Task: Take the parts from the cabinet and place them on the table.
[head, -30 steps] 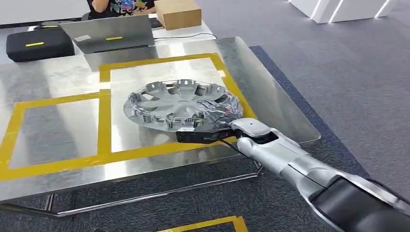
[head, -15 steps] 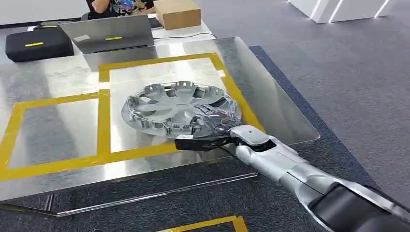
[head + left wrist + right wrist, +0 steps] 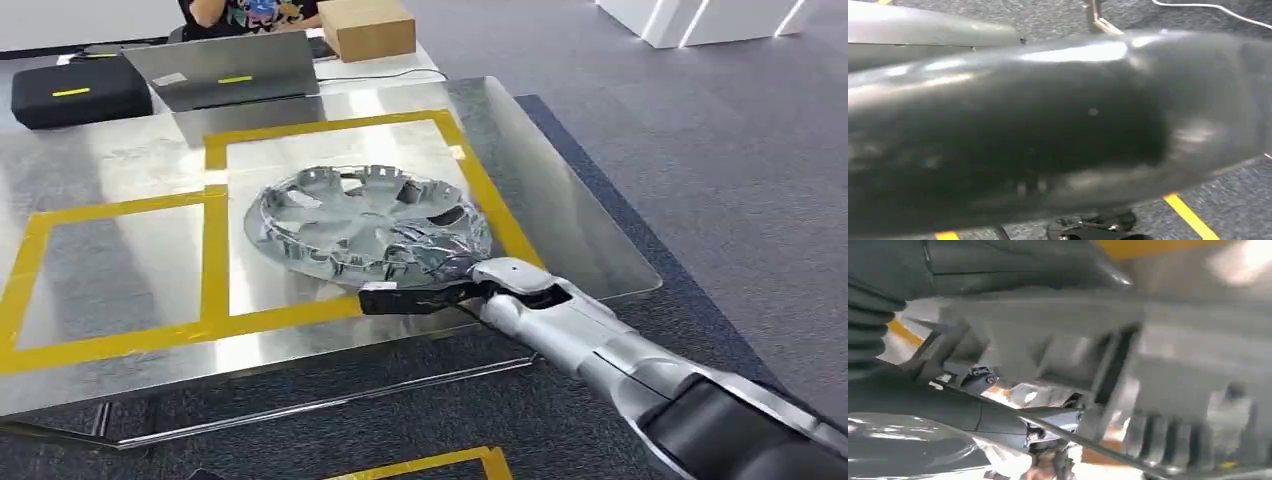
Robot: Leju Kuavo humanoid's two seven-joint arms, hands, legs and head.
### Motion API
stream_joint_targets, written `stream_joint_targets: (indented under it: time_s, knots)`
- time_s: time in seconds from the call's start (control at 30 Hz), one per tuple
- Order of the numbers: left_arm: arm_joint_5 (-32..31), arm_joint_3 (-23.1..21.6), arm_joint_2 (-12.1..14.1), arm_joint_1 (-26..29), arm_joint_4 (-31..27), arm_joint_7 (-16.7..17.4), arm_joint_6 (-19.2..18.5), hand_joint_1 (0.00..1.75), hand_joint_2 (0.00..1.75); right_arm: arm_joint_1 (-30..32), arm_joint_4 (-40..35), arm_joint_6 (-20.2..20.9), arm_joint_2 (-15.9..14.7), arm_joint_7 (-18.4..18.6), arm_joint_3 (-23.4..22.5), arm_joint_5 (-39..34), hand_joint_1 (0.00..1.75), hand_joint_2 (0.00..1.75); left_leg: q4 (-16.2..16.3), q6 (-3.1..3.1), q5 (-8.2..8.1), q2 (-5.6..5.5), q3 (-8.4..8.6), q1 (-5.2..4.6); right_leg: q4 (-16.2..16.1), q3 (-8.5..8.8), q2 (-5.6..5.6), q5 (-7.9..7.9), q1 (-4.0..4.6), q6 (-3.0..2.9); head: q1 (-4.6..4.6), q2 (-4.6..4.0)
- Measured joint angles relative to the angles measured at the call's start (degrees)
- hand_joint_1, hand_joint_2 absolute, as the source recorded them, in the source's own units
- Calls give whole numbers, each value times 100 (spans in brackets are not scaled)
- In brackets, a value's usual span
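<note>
Right hand (image 3: 440, 285) grips the hubcap (image 3: 365, 222) by its near rim, above the table (image 3: 560, 215) near its front edge; bare metal lies beyond. Fingers reaching over the rim; wrist views blurred.

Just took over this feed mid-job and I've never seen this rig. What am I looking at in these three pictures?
A humanoid robot with two arms. The head view looks down from its body at a metal table marked with yellow tape. Its right hand grips the near edge of a silver wheel cover, tilted over the table inside the taped square. Behind are a laptop, a black case, a cardboard box and a person. The right wrist view is a close, blurred look at that grip. The left wrist view looks down at carpet.
</note>
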Motion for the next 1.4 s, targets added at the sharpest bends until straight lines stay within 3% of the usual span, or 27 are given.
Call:
stream_joint_targets:
  time_s: [0.17,0.23,0.33,0.4,0.57,0.63,0.77,0.93,1.0,1.1,1.3,1.4]
  knots:
    - [-85,81,-22,-11,46,-74,-41,0,0,188,-182,-171,20,26,-77,-420,0,175,0,0,0,-2,-3,0,0,-2,-1,0,0,0,-7,0]
    - [-81,109,-46,-5,48,-103,-33,0,0,373,-332,-453,37,-61,-335,-833,0,175,0,0,-2,-2,-3,0,-1,-1,-2,-4,0,1,-2,0]
    - [145,105,-85,27,48,-2,103,0,0,651,-494,-1017,83,-83,-592,-775,0,175,0,1,-5,-5,-9,-1,-1,-4,-8,-6,-1,3,-4,0]
    - [348,27,-96,108,33,140,157,0,0,761,-612,-1426,92,-35,-634,-519,0,175,0,0,-6,-2,-11,-1,-1,-10,0,-6,-1,3,-4,0]
    - [553,-203,-116,306,-120,278,157,0,0,965,-854,-3006,92,334,-723,993,0,175,0,1,-7,-2,-14,-2,-2,-15,-1,-6,-2,3,-2,0]
    - [536,-214,-120,318,-133,276,155,0,0,964,-854,-3301,90,407,-717,1507,0,175,0,1,-8,0,-14,-2,-2,-16,2,-6,-1,3,-4,0]
    - [485,-236,-120,334,-147,265,136,0,0,987,-854,-3355,87,442,-715,1806,0,175,0,1,-8,0,-15,-1,-1,-19,1,-6,-1,3,-2,2]
    - [356,-236,-120,296,-147,223,140,0,0,940,-811,-3362,26,722,-675,2821,0,175,0,1,-8,1,-16,-1,-1,-19,1,-6,-1,3,-4,0]
    - [332,-240,-116,273,-144,223,164,0,0,911,-773,-3309,-4,787,-640,3072,0,175,0,1,-8,1,-16,-1,-1,-19,2,-6,-1,3,-4,0]
    - [339,-282,-83,230,-129,219,192,0,0,806,-669,-2840,-53,820,-572,3180,0,175,0,1,-8,1,-17,-2,-1,-19,1,-6,-2,3,-2,0]
    - [444,-376,94,93,21,210,205,0,0,614,-758,-523,-179,361,-346,2090,0,175,0,1,-7,1,-17,-2,-1,-20,2,-5,-2,3,-4,0]
    - [503,-472,201,27,129,195,230,0,0,428,-809,346,-265,256,-214,1315,0,175,0,1,-7,1,-18,-2,0,-20,1,-6,-2,3,-2,0]
